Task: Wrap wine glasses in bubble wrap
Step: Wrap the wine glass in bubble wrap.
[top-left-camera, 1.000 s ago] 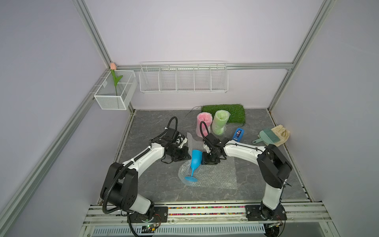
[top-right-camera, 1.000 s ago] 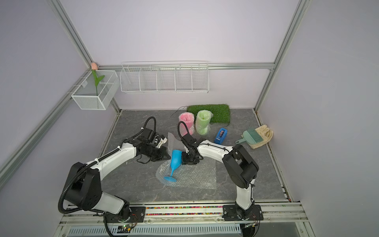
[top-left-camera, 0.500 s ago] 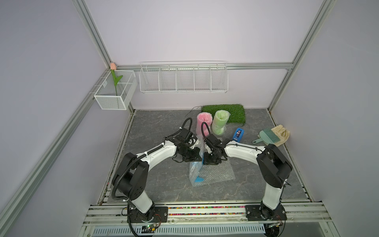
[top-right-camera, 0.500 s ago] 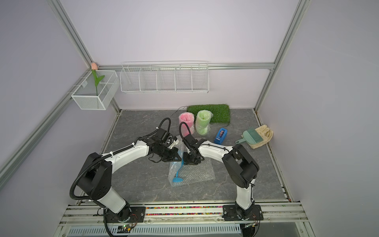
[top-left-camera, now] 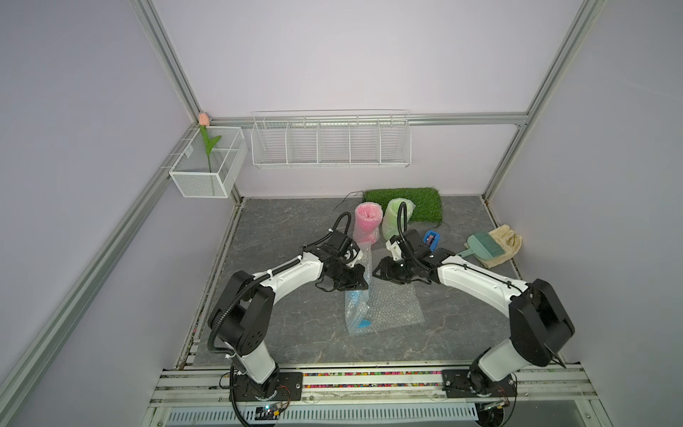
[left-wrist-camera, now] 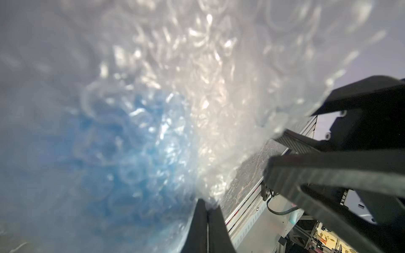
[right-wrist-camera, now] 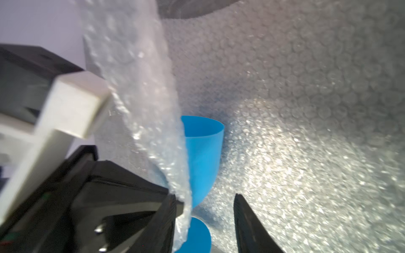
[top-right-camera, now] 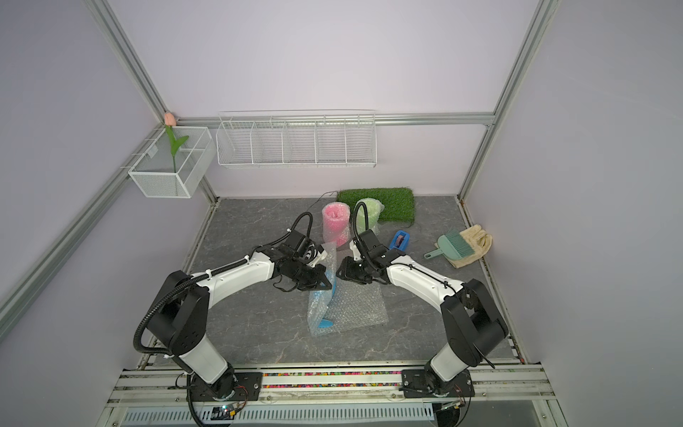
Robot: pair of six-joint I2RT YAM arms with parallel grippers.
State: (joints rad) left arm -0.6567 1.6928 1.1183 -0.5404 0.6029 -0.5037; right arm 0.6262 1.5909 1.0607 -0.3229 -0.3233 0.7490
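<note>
The blue wine glass (top-left-camera: 364, 324) (right-wrist-camera: 203, 153) has its foot on a clear bubble wrap sheet (top-left-camera: 395, 308) (top-right-camera: 356, 307) mid-table, its bowl veiled by a raised flap (right-wrist-camera: 151, 105). My left gripper (top-left-camera: 363, 285) (left-wrist-camera: 207, 204) is shut on that flap's edge, holding it against the glass (left-wrist-camera: 105, 153). My right gripper (top-left-camera: 377, 274) (right-wrist-camera: 205, 195) is open just behind, its fingers raised clear of the glass. The pink (top-left-camera: 367, 222) and green (top-left-camera: 394, 219) wine glasses stand wrapped at the back in both top views.
Against the back wall lies a green grass mat (top-left-camera: 414, 202). A blue tape dispenser (top-left-camera: 431, 238), a teal brush and dustpan (top-left-camera: 484, 247) and a beige glove (top-left-camera: 508, 240) sit at the right. A wire rack (top-left-camera: 330, 140) and a mesh basket (top-left-camera: 207, 173) hang on the walls.
My left arm has swung right, carrying the sheet's left edge up and over the blue glass, so the sheet is folded over it. The right gripper has lifted away from the bowl.
</note>
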